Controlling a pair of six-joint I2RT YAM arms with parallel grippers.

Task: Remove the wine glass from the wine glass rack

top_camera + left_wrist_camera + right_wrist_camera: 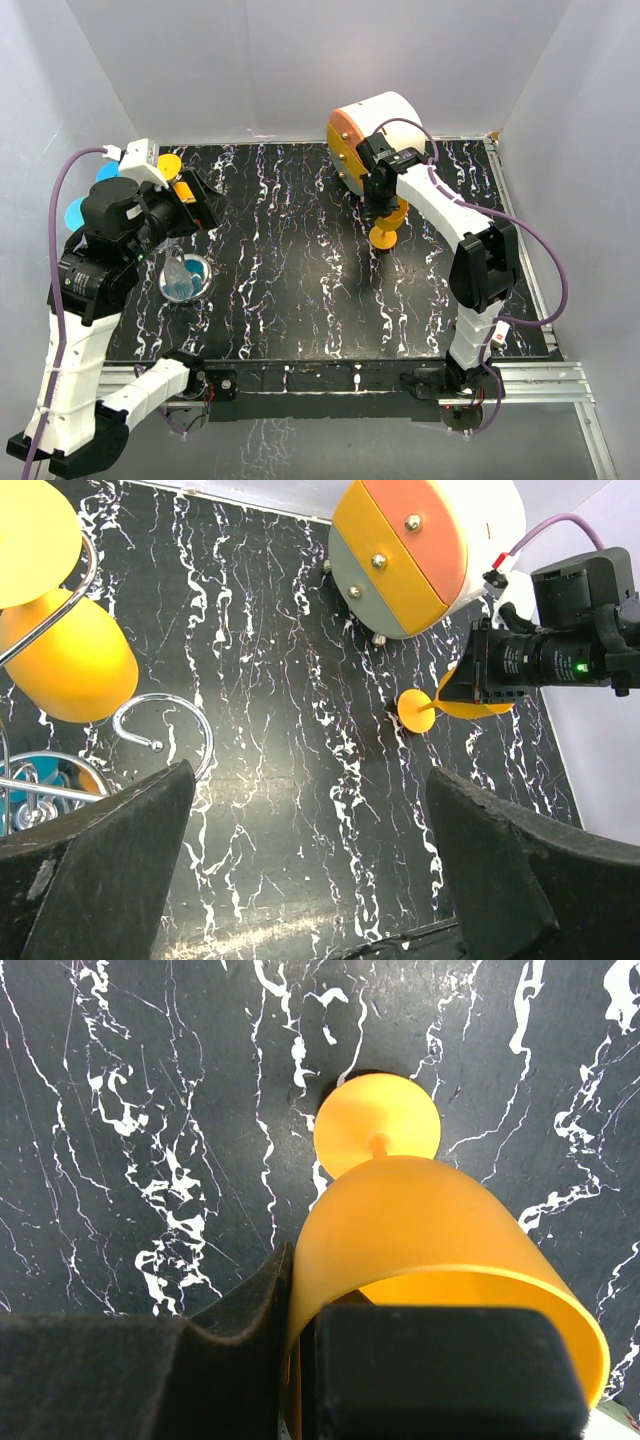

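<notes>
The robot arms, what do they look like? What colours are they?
The left arm and right arm are white tubes linked by chunky black joints. A purple cable loops along each. The left gripper has thick black wedge fingers. The right arm shows a tiny green light.

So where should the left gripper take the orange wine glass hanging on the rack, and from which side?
Probably by its bowl, coming from the table's middle: the rack wire runs between foot and bowl, so the stem is caught, while the bowl bulges free toward the open left gripper.
</notes>
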